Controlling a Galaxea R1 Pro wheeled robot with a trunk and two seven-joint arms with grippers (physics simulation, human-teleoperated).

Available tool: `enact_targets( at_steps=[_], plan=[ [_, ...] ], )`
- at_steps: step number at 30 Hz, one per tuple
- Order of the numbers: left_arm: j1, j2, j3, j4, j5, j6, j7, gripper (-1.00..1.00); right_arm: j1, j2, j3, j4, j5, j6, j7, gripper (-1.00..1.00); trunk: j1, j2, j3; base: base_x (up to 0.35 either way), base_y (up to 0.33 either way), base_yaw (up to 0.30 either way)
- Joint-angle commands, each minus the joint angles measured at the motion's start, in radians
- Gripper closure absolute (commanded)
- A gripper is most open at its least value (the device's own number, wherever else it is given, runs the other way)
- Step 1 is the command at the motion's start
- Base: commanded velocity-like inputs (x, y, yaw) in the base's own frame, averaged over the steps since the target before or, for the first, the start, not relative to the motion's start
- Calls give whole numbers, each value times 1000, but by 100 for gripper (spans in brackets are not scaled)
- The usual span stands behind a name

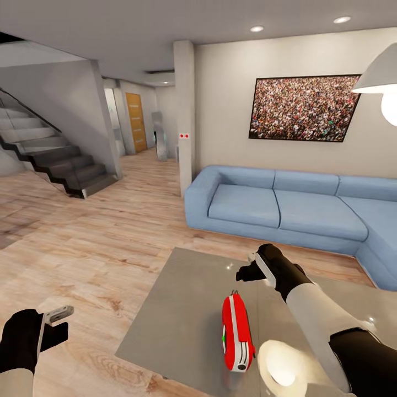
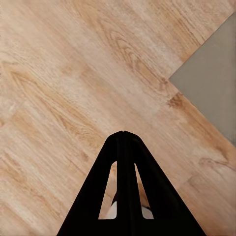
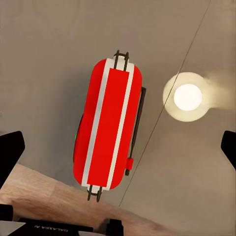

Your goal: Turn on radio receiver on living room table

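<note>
Right wrist view: pincer [image 3: 118, 147] fingertips cropped.

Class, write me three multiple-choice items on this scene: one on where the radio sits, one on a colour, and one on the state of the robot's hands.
1. Where is the radio receiver?
A. On the sofa
B. On the grey table, near its front edge
C. On the stairs

2. What colour is the sofa?
A. Blue
B. Green
C. Brown

3. How do the two hands stand?
A. Both shut
B. Right hand shut on the radio
C. Left hand shut, right hand open

Key: 1 B, since the red box rests on the table top close to its near edge. 2 A, its cushions are light blue. 3 C, since the left hand has its fingers pressed together over the wood floor, while the right hand has its fingertips spread wide above the radio, not touching it.
</note>
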Motion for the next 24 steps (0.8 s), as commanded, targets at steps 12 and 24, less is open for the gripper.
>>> enact_targets(
  at_steps=[12,24],
  plan=[
    [0,0,0,-1,0,0,0,100,0,0,2,0,0,2,1,-100,-46,84,37,0,0,0],
    [0,-1,0,-1,0,0,0,100,0,0,0,0,0,3,0,-100,-92,168,57,0,0,0]
  ],
)
